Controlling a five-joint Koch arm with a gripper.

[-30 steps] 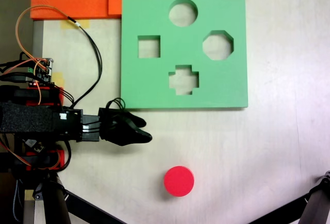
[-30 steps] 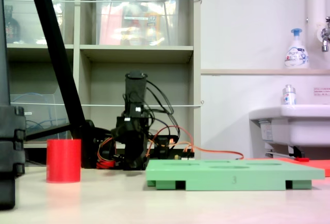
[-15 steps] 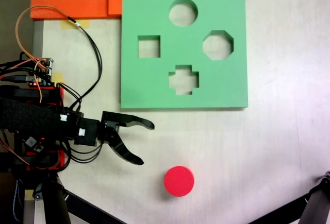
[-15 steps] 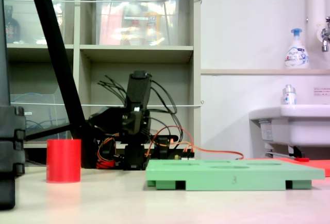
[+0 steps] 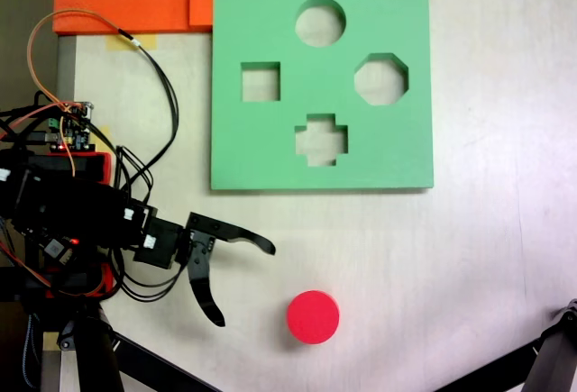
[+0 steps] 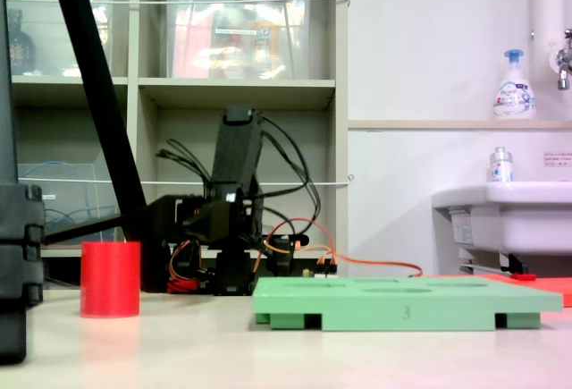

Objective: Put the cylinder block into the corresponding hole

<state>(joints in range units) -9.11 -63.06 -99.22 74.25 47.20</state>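
Fixed view from above, left to right: the Koch arm [image 5: 72, 216], partly cut off at the left edge, reaches over the pale table [image 5: 487, 257]. Its gripper [image 5: 245, 286] stands with jaws spread wide, holding nothing. The cylinder block [image 5: 313, 317] lies near the table's front edge, just right of and about level with the lower fingertip, clear of both jaws. The green foam board [image 5: 321, 82] sits at the far edge, with the hole [image 5: 320, 22] near its top margin. A tripod leg [image 5: 550, 356] is cropped at the lower right corner.

Fixed view from the side: the cylinder block [image 6: 110, 279] stands upright left of the arm [image 6: 228, 210]; the jaws are hard to make out against the cables. The board [image 6: 407, 302] lies flat at right.
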